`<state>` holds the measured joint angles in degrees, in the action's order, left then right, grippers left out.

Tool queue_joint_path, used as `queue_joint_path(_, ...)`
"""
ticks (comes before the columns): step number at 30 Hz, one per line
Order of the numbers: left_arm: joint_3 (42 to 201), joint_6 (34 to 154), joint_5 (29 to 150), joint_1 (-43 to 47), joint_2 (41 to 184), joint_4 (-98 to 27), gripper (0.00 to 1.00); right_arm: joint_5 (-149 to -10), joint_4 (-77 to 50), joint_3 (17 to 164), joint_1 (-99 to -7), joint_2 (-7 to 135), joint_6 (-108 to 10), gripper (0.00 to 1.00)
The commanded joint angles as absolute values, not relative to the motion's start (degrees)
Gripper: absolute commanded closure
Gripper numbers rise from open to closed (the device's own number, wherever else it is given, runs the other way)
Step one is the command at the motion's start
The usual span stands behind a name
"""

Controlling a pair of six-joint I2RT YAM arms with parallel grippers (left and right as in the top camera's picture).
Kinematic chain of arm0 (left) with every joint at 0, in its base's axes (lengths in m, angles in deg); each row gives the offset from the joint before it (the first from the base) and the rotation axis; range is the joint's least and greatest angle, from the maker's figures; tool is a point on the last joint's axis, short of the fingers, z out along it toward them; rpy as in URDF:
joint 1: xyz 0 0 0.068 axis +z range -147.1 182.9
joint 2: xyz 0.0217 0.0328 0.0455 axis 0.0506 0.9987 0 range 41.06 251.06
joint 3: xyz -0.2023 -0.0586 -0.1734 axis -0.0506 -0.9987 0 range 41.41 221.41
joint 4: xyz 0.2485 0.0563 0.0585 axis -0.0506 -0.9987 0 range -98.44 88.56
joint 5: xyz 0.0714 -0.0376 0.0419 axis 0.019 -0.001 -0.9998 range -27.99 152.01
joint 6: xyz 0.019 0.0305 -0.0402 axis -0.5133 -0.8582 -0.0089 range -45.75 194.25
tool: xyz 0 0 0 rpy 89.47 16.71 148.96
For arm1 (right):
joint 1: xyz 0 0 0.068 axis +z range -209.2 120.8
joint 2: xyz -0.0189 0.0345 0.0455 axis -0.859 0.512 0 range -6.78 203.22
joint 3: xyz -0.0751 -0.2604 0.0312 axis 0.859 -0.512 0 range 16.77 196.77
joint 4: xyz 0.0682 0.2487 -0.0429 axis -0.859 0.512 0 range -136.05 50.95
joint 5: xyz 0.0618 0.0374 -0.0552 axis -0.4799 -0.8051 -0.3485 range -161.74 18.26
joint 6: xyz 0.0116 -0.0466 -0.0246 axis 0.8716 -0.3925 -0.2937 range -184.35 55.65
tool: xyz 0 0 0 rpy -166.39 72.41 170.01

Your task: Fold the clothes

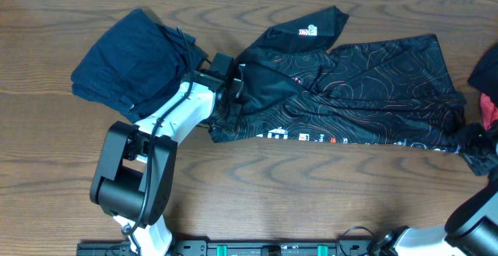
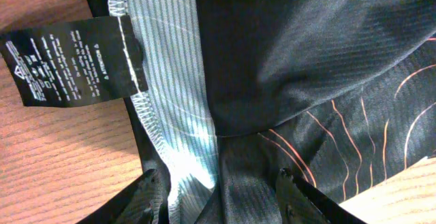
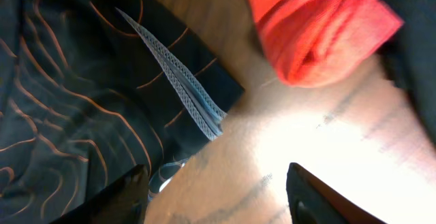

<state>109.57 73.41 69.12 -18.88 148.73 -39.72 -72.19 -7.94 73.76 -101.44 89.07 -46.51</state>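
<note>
The black jersey (image 1: 366, 85) with thin orange contour lines lies spread across the table's middle and right, with white lettering and small logos along its near edge. My left gripper (image 1: 231, 92) is at the jersey's left end. In the left wrist view its fingers (image 2: 218, 186) are apart, with bunched black and light-blue fabric (image 2: 174, 81) between them. A black care label (image 2: 68, 64) sticks out over the wood. My right gripper (image 1: 476, 145) is at the jersey's right near corner. It is open (image 3: 218, 183) over bare wood, and its left finger is beside the jersey's hem (image 3: 61, 81).
A dark navy garment (image 1: 132, 57) lies in a heap at the back left, touching the left arm. A red cloth (image 3: 313, 26) and a dark item lie at the right table edge (image 1: 489, 104), close to my right gripper.
</note>
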Motion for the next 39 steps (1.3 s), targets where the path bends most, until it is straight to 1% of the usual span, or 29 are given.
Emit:
queue_joint_path(1, 109.94, 74.3, 68.99, -18.53, 148.08, -39.55, 0.44, -75.47, -8.36, 73.72, -101.64, 92.88, -46.44, 0.42)
queue_joint_path(2, 109.94, 74.3, 68.99, -18.53, 148.12, -39.48, 0.45, -76.39, -8.38, 73.72, -101.59, 93.77, -46.44, 0.46)
queue_joint_path(5, 109.9, 74.33, 68.99, -18.53, 148.25, -39.52, 0.62, -76.8, -8.14, 73.72, -101.57, 95.91, -46.46, 0.67)
queue_joint_path(6, 109.9, 74.33, 69.01, -18.53, 148.25, -39.52, 0.66, -76.06, -8.03, 73.72, -101.64, 96.0, -46.44, 0.71)
queue_joint_path(7, 109.87, 74.3, 68.99, -18.53, 148.25, -39.55, 0.73, -74.55, -7.86, 73.76, -101.74, 95.94, -46.37, 0.81)
queue_joint_path(8, 109.87, 74.3, 68.99, -18.53, 148.25, -39.57, 0.79, -73.85, -7.86, 73.81, -101.88, 95.76, -46.37, 0.84)
queue_joint_path(9, 109.87, 74.28, 68.99, -18.53, 148.27, -39.57, 0.81, -73.28, -7.77, 73.92, -102.07, 95.56, -46.37, 0.87)
queue_joint_path(10, 109.87, 74.17, 68.99, -18.53, 148.27, -39.57, 0.89, -72.95, -7.51, 74.11, -102.31, 95.43, -46.4, 0.9)
queue_joint_path(11, 109.87, 74.11, 68.99, -18.53, 148.27, -39.57, 0.94, -72.41, -7.05, 74.42, -102.6, 95.24, -46.37, 0.95)
queue_joint_path(12, 109.87, 74.11, 68.99, -18.53, 148.27, -39.57, 0.94, -71.84, -6.57, 74.77, -102.92, 95.08, -46.11, 0.98)
queue_joint_path(13, 109.87, 74.11, 68.99, -18.53, 148.27, -39.57, 0.94, -71.53, -6.33, 75.12, -103.21, 94.97, -46.13, 0.99)
queue_joint_path(22, 109.87, 74.11, 68.77, -18.53, 148.27, -39.61, 0.94, -70.24, -2.81, 80.28, -104.26, 94.84, -47.2, 0.99)
queue_joint_path(23, 109.87, 74.11, 68.77, -18.53, 148.27, -39.66, 0.91, -72.45, -2.5, 81.15, -104.26, 94.84, -49.06, 0.97)
queue_joint_path(24, 109.87, 74.09, 68.75, -18.53, 148.27, -39.74, 0.83, -74.66, -2.5, 81.63, -104.26, 94.84, -50.26, 0.89)
queue_joint_path(25, 109.87, 74.09, 68.77, -18.53, 148.27, -39.74, 0.69, -76.39, -2.54, 81.92, -104.26, 94.84, -51.2, 0.78)
queue_joint_path(26, 109.87, 74.11, 68.77, -18.53, 148.27, -39.74, 0.63, -77.83, -2.63, 82.16, -104.24, 94.84, -51.84, 0.67)
queue_joint_path(27, 109.87, 74.11, 68.77, -18.53, 148.34, -39.74, 0.6, -78.0, -2.76, 82.18, -104.19, 94.84, -51.82, 0.59)
queue_joint_path(28, 109.87, 74.11, 68.77, -18.53, 148.36, -39.74, 0.57, -77.94, -2.74, 82.16, -104.17, 94.87, -51.84, 0.56)
queue_joint_path(34, 109.87, 74.13, 68.8, -18.53, 149.11, -39.77, 0.54, -78.0, -4.38, 79.58, -103.38, 94.91, -51.77, 0.55)
queue_joint_path(39, 109.87, 74.13, 68.8, -18.53, 150.5, -39.77, 0.52, -77.59, -6.24, 77.44, -102.58, 94.91, -51.64, 0.57)
